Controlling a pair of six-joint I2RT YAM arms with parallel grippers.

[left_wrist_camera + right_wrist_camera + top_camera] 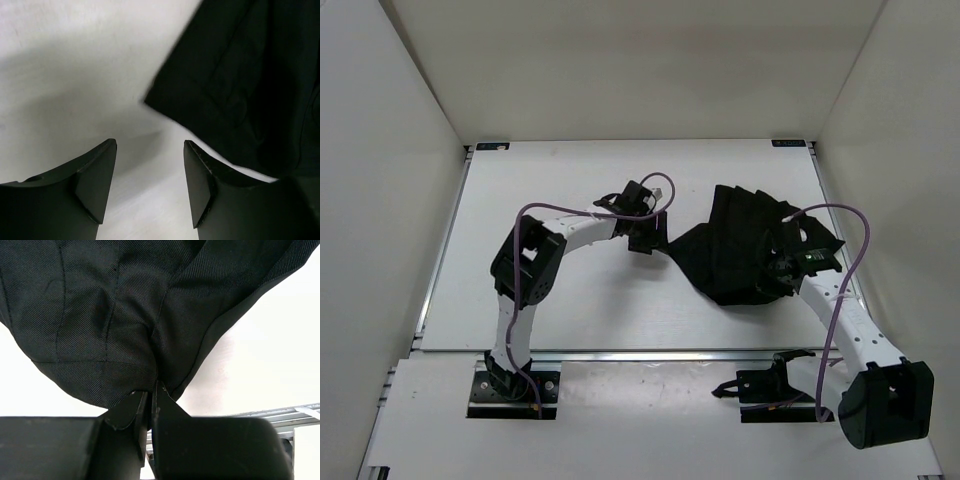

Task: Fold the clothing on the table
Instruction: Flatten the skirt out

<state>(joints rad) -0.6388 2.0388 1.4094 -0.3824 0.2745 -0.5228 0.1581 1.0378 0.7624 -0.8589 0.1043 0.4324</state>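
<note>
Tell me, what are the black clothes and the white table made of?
The clothing looks like soft woven cloth, matte black: you can see fine diagonal threads, stitched seams and floppy folds. The table looks hard and smooth, matte white, maybe painted board or plastic; hard to tell. Its edge rail looks like silvery metal.

Three plain white walls close in the workspace: a back wall (640, 70), a left wall (380, 250) and a right wall (910, 150). At the foot of the back wall sit two small dark brackets, one at each far corner (492, 146) (790, 143). Nearest the camera lies a pale, scuffed panel (650, 400) carrying a dark metal plate (478, 400) at its left.
</note>
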